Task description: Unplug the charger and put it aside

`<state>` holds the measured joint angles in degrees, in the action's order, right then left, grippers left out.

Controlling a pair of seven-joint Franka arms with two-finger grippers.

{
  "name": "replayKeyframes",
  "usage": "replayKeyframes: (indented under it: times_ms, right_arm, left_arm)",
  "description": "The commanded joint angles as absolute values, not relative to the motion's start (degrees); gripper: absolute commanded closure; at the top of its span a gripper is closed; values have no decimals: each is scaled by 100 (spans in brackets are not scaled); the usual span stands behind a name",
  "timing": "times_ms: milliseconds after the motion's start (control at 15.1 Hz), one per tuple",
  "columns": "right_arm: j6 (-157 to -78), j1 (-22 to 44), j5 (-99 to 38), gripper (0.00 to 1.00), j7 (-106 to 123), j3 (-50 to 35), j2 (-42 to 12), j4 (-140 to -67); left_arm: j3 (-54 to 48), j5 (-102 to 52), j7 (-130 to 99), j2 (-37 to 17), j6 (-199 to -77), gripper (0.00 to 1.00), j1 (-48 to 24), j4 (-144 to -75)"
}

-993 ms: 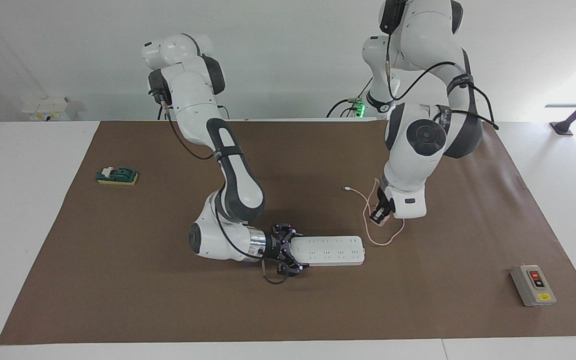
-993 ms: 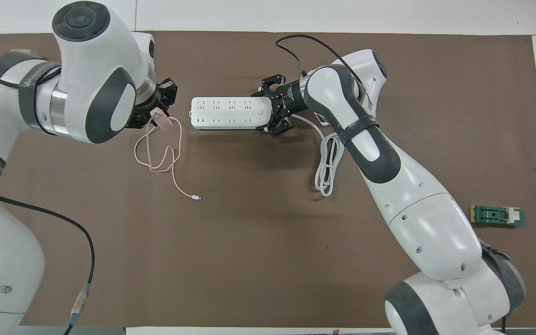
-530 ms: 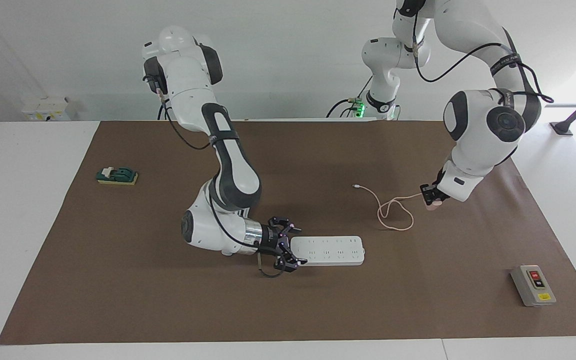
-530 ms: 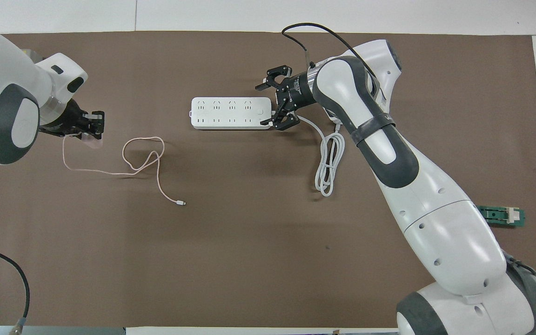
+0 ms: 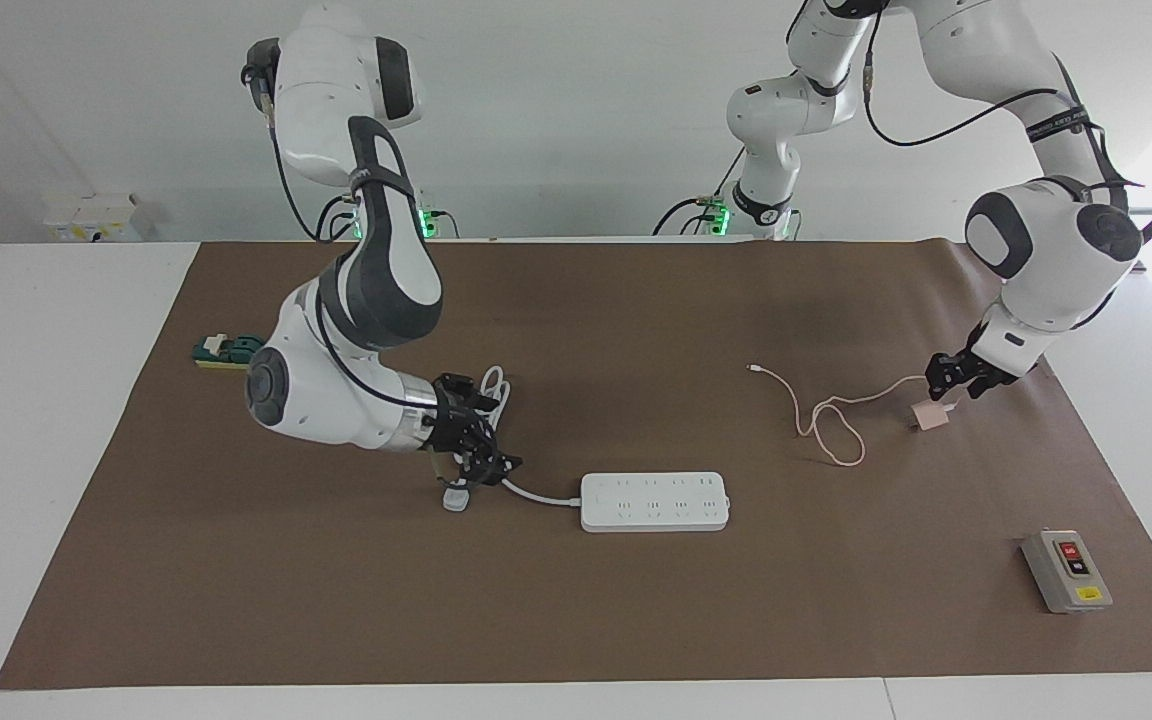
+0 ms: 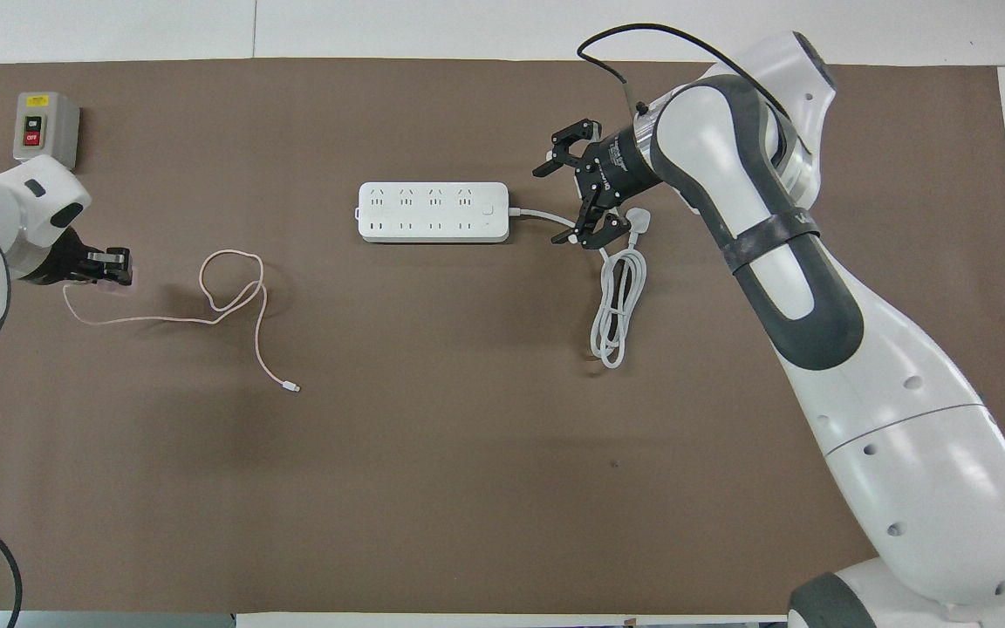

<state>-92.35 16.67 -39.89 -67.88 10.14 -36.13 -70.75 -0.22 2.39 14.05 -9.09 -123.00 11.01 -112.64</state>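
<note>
The pale-pink charger cube is unplugged and sits low at the mat, toward the left arm's end of the table. My left gripper is right over it and hides most of it in the overhead view. Its pink cable trails in a loop to the silver connector. The white power strip lies mid-table. My right gripper is open and empty over the strip's cord, near the white plug.
The strip's thick white cord lies coiled nearer the robots than the plug. A grey switch box stands farther out at the left arm's end. A green block on a yellow base lies at the right arm's end.
My left gripper carried the charger away from the power strip toward the left arm's end, dragging the cable. My right gripper rose from the strip and drew back over its cord.
</note>
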Motion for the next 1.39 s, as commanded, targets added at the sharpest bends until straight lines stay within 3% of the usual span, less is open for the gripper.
replayKeyframes:
  times_ms: [0, 265, 397, 927, 1325]
  right_arm:
    - [-8905, 1521, -3273, 0, -5945, 1072, -3113, -7427]
    - [-8543, 1214, -2068, 0, -3828, 1090, -2533, -7628]
    - [-8543, 959, -1663, 0, -2713, 1090, -2243, -7813]
    - [-8455, 211, -494, 0, 851, 1081, -1618, -7840]
    - [-8499, -148, 166, 0, 984, 652, -204, -8876]
  left_arm:
    - [-79, 281, 1574, -642, -12104, 0, 1134, -10971]
    - [-149, 290, 944, -668, -10850, 0, 1020, -9706]
    - [-263, 299, 101, -642, -10417, 0, 784, -9396]
    - [-325, 290, -1124, -105, -9597, 0, 562, -9607]
    - [-325, 290, -1125, -105, -9589, 0, 501, -9571]
